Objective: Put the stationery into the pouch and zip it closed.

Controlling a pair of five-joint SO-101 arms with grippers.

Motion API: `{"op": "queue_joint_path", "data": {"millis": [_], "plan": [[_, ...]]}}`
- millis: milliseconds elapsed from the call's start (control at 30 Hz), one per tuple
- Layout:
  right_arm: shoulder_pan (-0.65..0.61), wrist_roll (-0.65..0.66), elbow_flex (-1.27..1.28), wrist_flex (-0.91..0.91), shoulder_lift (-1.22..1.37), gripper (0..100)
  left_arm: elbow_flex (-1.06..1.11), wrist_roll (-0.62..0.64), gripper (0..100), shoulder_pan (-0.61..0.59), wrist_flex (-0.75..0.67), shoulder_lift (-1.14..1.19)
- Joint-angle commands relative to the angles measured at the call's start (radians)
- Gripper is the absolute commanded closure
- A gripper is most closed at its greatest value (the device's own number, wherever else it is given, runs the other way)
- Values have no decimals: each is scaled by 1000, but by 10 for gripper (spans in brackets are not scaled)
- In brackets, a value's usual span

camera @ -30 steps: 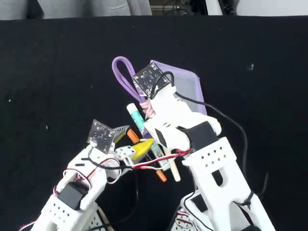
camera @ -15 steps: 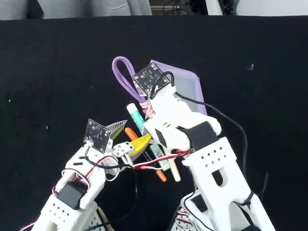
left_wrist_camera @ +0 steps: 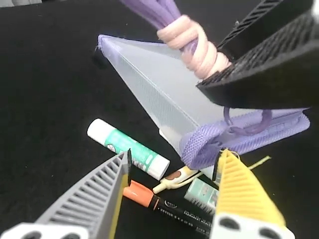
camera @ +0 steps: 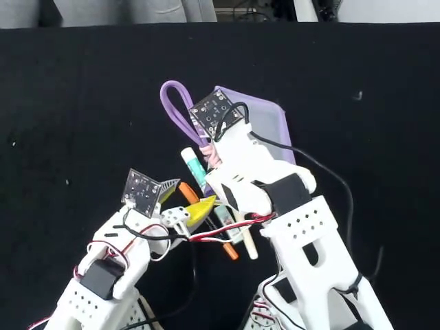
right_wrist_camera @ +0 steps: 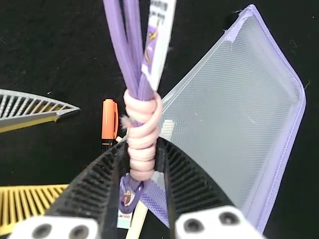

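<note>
While the right gripper (right_wrist_camera: 142,145) is clamped tight on the pink coil (right_wrist_camera: 142,119) wound round the purple strap (camera: 175,103), the pouch (right_wrist_camera: 234,114) rests on the black table (camera: 82,103). Left gripper (left_wrist_camera: 174,157) hangs with jaws apart, holding nothing, above the glue stick (left_wrist_camera: 125,147) and orange marker (left_wrist_camera: 164,205), just beside the pouch's corner.

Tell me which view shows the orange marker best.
The left wrist view: the orange marker shows its cap and black barrel up close. The high view catches mostly its cap, the right wrist view just the cap.
</note>
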Motion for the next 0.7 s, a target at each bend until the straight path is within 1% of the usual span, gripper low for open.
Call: {"op": "queue_joint_path", "data": {"millis": [0, 100, 200, 300, 367, 467, 533, 667], "plan": [[18, 2, -7, -18, -41, 987, -94, -5, 719, -4, 5, 5], [18, 2, -7, -18, -41, 987, -154, 0, 719, -4, 5, 87], [18, 2, -7, -18, -41, 987, -234, 2, 719, -4, -9, 259], [18, 2, -7, -18, -41, 987, -269, 3, 719, -1, -78, 440], [21, 2, -7, -18, -41, 987, -268, 3, 719, -2, -140, 522], [21, 2, -7, -18, -41, 987, -268, 2, 719, -4, -183, 582], [21, 3, -7, -18, -41, 987, -269, -5, 719, -7, -186, 586], [21, 3, -7, -18, -41, 987, -265, 0, 719, -94, -259, 597]]}}
